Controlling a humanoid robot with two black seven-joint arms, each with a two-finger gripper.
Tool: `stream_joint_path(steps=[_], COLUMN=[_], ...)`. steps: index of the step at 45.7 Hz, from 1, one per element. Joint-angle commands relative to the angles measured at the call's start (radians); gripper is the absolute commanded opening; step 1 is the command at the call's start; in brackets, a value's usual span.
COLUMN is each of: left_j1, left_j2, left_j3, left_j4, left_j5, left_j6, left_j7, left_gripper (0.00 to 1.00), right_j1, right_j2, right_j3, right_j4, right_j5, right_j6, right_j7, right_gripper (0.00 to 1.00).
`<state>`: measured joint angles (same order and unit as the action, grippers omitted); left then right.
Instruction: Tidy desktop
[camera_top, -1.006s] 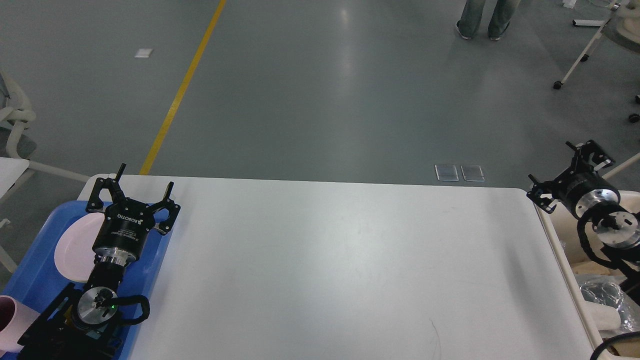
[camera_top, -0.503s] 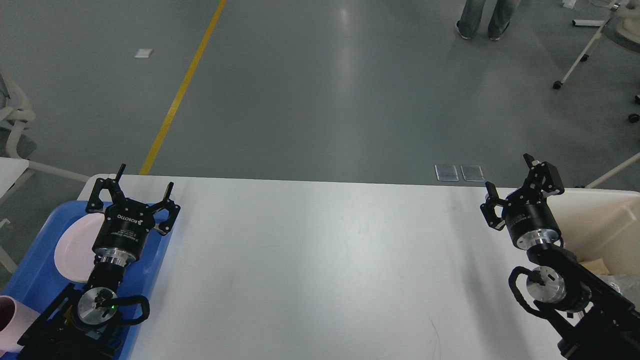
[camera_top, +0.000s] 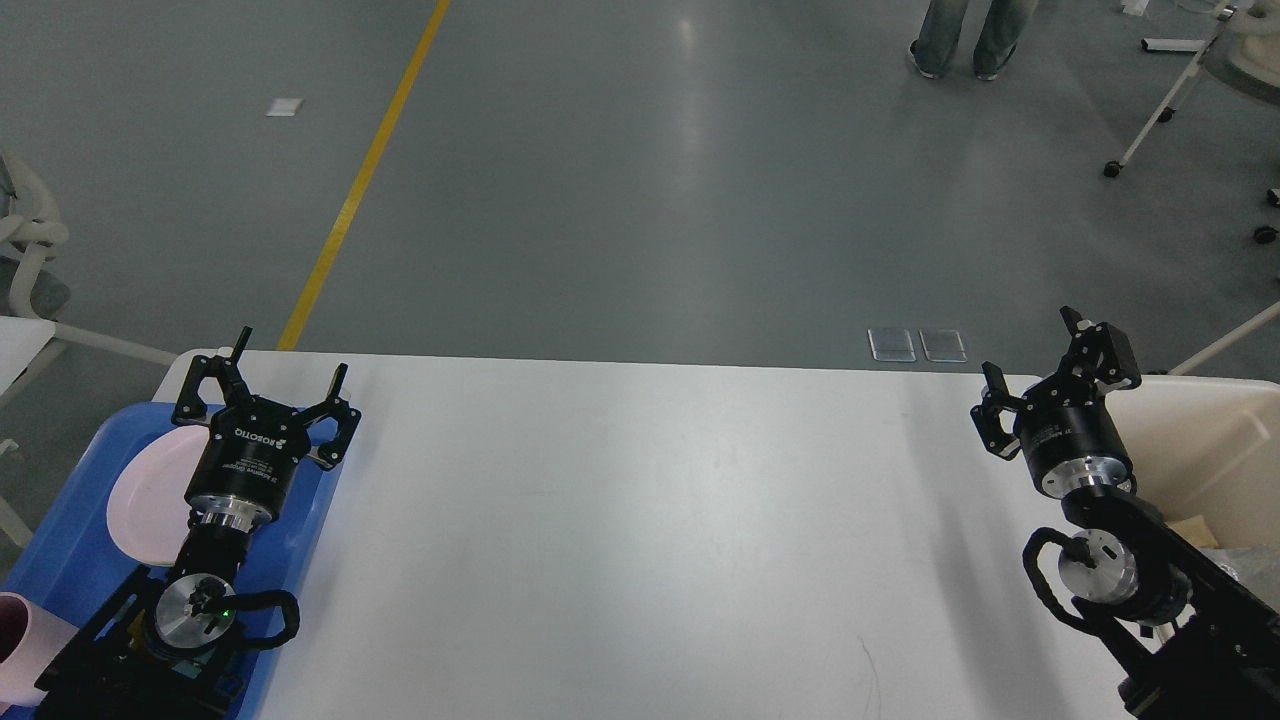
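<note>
White smooth rectangular bench (camera_top: 640, 540) lies bare.
Left hand (camera_top: 268, 385) at nine o'clock, right hand (camera_top: 1050, 375) at three, both spread and holding nothing; only the right drifts slowly.

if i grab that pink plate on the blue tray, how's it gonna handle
The pink plate lies flat and shallow, so its low rim probably gives the fingers little to pinch. Its smooth surface may be slippery. It looks rigid, and would likely slide on the blue tray rather than tip.

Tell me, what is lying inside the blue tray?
In the blue tray lie a pink plate and a pink cup. The left gripper and its arm cover the rest.
</note>
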<state>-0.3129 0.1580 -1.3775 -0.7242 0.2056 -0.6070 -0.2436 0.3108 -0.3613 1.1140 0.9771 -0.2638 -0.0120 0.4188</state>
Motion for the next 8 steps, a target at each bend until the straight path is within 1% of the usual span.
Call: stream_joint_path(steps=[1, 8], left_j1=[0.002, 0.000], left_j2=[0.000, 0.000], left_j3=[0.000, 0.000], left_j4=[0.000, 0.000], left_j5=[0.000, 0.000], left_j6=[0.001, 0.001], left_j7=[0.000, 0.000], left_gripper=[0.96, 0.96], right_j1=[-0.013, -0.015], right_j2=[-0.002, -0.002], right_j3=[0.007, 0.009], right_j4=[0.002, -0.001], right_j5=[0.018, 0.080], right_j6=[0.001, 0.004], right_j7=[0.002, 0.002], right_gripper=[1.00, 1.00])
